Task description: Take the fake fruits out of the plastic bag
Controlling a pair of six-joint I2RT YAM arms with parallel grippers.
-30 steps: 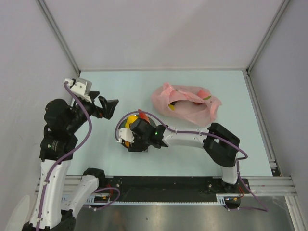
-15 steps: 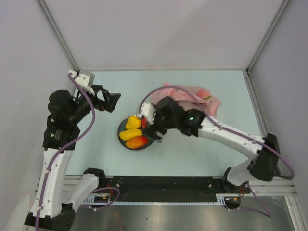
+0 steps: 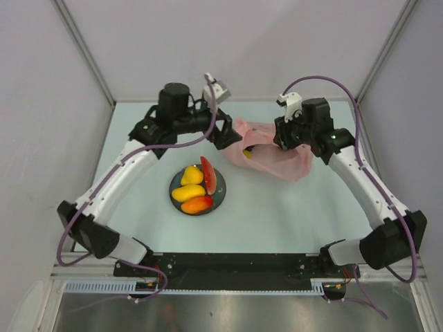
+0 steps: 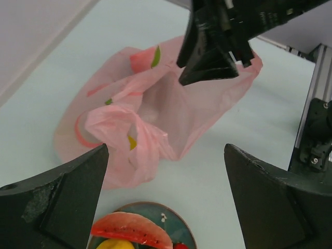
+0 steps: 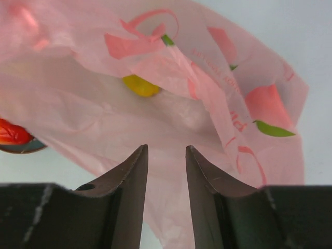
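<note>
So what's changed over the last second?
The right gripper left the plate and swung out over the plastic bag. The left gripper, wide open, reached in from the left to the bag's other end. Plate, fake fruits and bag stayed put.

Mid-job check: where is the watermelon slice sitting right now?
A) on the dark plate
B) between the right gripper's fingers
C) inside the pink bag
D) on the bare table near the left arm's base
A: the watermelon slice lies on the plate, right beside the yellow mango shape, apart from the bag.
</note>
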